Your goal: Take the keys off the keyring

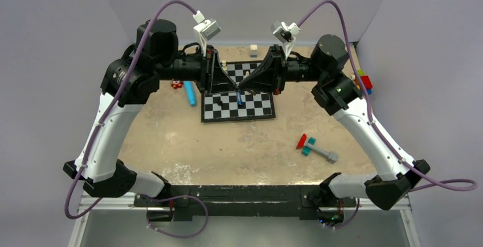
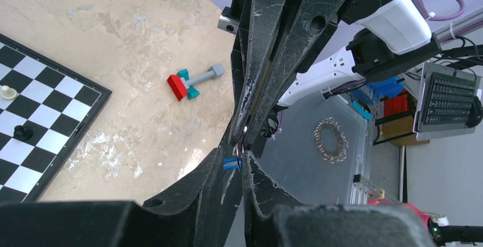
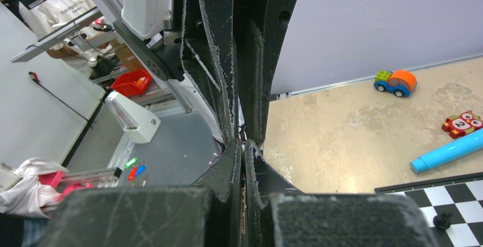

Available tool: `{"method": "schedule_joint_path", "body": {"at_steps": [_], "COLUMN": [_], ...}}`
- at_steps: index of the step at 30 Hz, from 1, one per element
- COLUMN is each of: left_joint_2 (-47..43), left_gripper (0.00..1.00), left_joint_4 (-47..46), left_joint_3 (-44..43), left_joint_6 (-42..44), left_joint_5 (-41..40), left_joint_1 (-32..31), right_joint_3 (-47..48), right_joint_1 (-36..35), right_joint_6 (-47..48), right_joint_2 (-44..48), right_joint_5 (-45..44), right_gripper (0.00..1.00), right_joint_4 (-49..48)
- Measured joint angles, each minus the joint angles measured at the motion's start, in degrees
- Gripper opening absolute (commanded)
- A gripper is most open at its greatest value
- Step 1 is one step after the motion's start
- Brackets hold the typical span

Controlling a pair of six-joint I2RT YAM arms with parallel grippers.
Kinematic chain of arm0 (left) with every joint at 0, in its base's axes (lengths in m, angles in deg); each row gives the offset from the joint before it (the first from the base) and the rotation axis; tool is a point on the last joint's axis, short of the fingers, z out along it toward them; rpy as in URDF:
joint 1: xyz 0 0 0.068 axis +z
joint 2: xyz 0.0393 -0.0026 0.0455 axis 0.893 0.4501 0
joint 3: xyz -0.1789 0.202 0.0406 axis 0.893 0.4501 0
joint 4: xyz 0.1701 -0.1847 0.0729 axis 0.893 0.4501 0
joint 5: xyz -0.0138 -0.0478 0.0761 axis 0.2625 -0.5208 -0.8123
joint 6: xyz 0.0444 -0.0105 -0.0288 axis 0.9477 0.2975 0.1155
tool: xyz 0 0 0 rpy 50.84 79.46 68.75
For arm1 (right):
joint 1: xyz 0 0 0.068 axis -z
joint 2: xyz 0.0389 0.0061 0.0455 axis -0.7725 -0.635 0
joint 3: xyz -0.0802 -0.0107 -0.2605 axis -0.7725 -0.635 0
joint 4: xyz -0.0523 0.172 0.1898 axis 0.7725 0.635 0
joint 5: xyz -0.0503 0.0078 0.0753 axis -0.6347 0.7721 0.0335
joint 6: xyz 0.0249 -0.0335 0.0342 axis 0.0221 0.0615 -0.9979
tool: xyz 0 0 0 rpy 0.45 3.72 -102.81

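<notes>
**Left gripper and right gripper meet tip to tip, key not yet free**

One small key with a bright blue head sits at the very tips of the left gripper. It is held in the air above the chessboard and, seen from overhead, hangs just below the point where the two arms meet. The left jaws are drawn almost together on it. A thin silvery glint between the opposing tips reads as the keyring, though it is too small to make out for certain. The right gripper's jaws are also closed to a sliver, and what they grip cannot be told for sure.

By the look of it the task is midway. Key and ring are lifted and braced between both arms, but no key lies loose on the table, so the parting is still to be done. Whether other keys hang on the ring cannot be seen.

Well apart on the tan surface lie a red, teal and grey toy bolt and a light-blue cylinder.
</notes>
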Motion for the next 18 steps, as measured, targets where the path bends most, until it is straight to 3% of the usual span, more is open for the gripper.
{"method": "schedule_joint_path", "body": {"at_steps": [4,11,18], "left_joint_2": [0.00,0.00,-0.07], "left_gripper": [0.24,0.40,0.38], "left_joint_4": [0.00,0.11,0.15], "left_joint_3": [0.00,-0.09,-0.13], "left_joint_6": [0.00,0.26,0.20], "left_joint_5": [0.17,-0.09,-0.55], "left_joint_1": [0.00,0.11,0.15], "right_joint_3": [0.00,0.00,0.00], "right_joint_1": [-0.07,-0.17,-0.17], "right_joint_6": [0.00,-0.02,-0.02], "right_joint_2": [0.00,0.00,0.00], "right_joint_5": [0.00,0.09,0.46], "right_gripper": [0.00,0.00,0.00], "right_joint_4": [-0.02,-0.26,-0.61]}}
